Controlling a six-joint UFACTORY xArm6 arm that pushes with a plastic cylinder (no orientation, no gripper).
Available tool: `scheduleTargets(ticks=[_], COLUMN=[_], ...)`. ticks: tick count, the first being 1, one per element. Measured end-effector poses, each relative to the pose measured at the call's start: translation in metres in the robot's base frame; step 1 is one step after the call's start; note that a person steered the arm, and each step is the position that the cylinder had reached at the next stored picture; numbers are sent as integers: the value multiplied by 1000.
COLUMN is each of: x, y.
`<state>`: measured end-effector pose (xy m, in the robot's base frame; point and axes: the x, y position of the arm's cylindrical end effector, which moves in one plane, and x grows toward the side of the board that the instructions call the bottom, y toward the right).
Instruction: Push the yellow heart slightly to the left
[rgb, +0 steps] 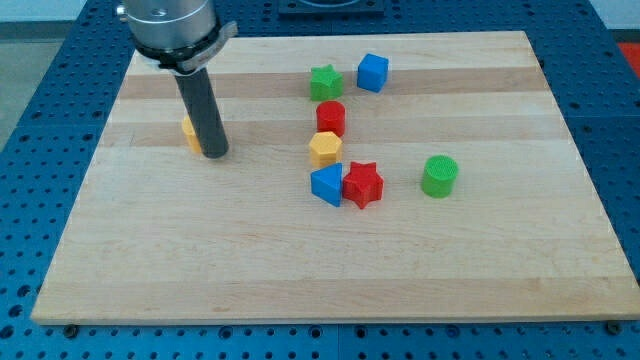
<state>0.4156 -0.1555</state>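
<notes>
The yellow heart (189, 133) lies on the left part of the wooden board (320, 270). Only its left edge shows; the rest is hidden behind my dark rod. My tip (216, 155) rests on the board right against the heart's right side, slightly toward the view's bottom. I cannot tell whether it touches the heart.
A green star (325, 81), blue cube (372, 72), red cylinder (331, 117), yellow hexagon (325, 149), blue triangle (326, 185) and red star (362, 184) cluster at the board's centre. A green cylinder (439, 175) stands to their right.
</notes>
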Motion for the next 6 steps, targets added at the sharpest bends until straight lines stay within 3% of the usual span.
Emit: scheduleTargets(ticks=[2, 4, 5, 6], x=[4, 7, -36, -36], y=[-2, 68, 63, 53])
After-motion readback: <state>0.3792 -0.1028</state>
